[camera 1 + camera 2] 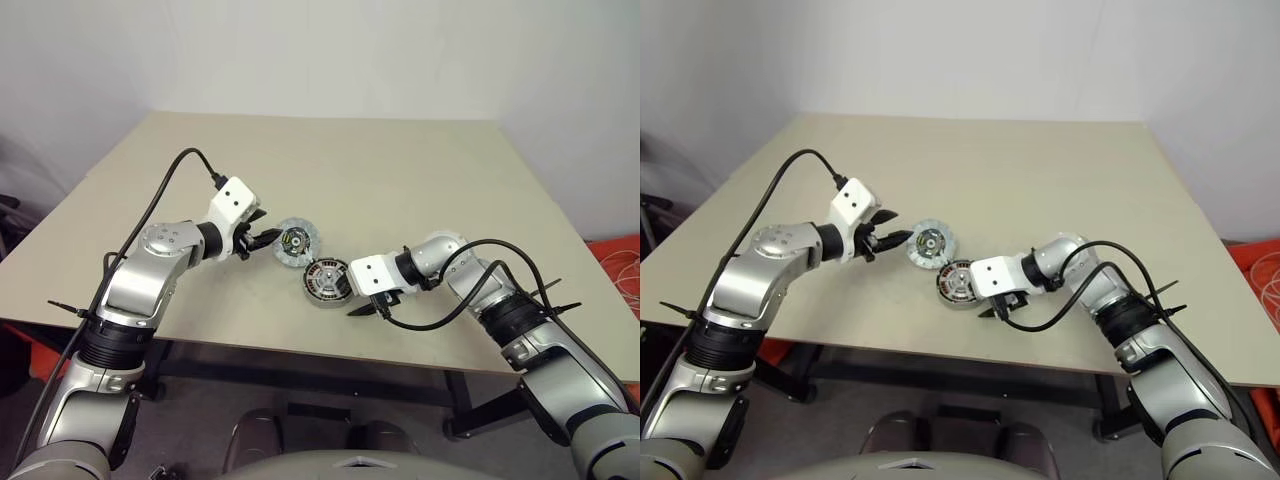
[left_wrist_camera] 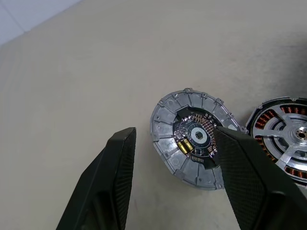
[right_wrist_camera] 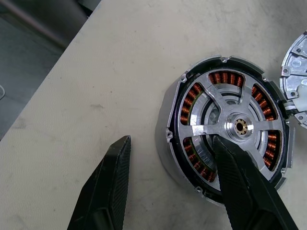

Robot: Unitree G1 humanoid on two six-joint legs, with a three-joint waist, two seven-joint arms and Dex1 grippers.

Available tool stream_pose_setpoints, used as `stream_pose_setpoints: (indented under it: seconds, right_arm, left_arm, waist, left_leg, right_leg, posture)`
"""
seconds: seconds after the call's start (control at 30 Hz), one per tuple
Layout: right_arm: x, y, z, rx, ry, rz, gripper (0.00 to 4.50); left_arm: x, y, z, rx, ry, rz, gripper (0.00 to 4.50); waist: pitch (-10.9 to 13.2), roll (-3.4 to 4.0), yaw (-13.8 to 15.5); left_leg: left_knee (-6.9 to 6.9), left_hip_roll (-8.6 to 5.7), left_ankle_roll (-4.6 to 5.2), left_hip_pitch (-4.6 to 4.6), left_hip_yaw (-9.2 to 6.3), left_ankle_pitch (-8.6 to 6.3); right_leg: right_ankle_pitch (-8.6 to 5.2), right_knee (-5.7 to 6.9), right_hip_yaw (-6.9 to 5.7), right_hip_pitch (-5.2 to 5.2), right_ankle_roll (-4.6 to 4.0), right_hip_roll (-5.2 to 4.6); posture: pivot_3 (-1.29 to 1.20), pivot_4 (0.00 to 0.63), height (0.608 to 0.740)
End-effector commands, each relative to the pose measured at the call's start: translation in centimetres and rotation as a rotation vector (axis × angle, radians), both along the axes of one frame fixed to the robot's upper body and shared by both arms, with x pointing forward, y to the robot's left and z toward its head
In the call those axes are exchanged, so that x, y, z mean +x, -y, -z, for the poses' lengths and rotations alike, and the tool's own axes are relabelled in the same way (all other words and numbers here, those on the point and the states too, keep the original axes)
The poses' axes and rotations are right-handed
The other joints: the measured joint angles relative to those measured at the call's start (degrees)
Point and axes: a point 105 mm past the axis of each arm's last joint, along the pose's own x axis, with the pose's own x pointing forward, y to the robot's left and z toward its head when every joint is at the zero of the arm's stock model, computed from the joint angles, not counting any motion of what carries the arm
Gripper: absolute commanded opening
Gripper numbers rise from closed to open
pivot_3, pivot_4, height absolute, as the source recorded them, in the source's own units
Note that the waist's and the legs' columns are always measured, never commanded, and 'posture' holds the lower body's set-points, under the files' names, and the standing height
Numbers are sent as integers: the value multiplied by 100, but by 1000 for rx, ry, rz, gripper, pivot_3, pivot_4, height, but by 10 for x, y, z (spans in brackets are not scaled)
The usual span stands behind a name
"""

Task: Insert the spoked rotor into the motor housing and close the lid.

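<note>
- No text, label, brand, number or sign can be read in any view.
- The flat round silver lid with a ribbed rim, near the centre of the left wrist view, has a dark circuit board at its centre; any markings there are too small to read.

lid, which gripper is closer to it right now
Left. The left gripper is right beside the lid, open, one finger overlapping its rim. The right gripper, also open, sits by the motor housing, farther from the lid.
</note>
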Motion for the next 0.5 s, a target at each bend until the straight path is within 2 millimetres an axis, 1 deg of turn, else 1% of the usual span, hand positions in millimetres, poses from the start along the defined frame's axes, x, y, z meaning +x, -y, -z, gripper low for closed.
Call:
stream_pose_setpoints:
  seconds: [0.03,0.13,0.37,0.5]
  right_arm:
    - [-2,14,7,-44,-17,17,3087]
    - [-4,17,5,-51,-13,5,3087]
    - [-7,21,-4,-53,5,-15,3087]
    - [-7,21,-14,-45,12,-21,3087]
  left_arm:
    - [0,4,-13,-3,56,14,2718]
    - [0,4,-10,-4,51,10,2718]
    - [1,4,-7,-9,47,1,2718]
    - [0,4,-4,-5,42,-3,2718]
  waist:
    - [0,0,8]
    - [0,0,22]
    - [0,0,49]
    - [0,0,52]
  left_leg:
    - [0,-1,0,-2,0,0]
    - [0,-1,3,-8,0,-2]
    - [0,-4,15,-26,-1,-9]
    - [0,-5,21,-38,0,-12]
  right_leg:
    - [2,-1,0,0,-3,0]
    - [16,-4,0,-2,-29,0]
    - [18,-15,-1,-7,-32,-1]
    - [17,-18,-1,-14,-31,-1]
  posture:
    - [0,0,740]
    - [0,0,740]
    - [0,0,740]
    - [0,0,740]
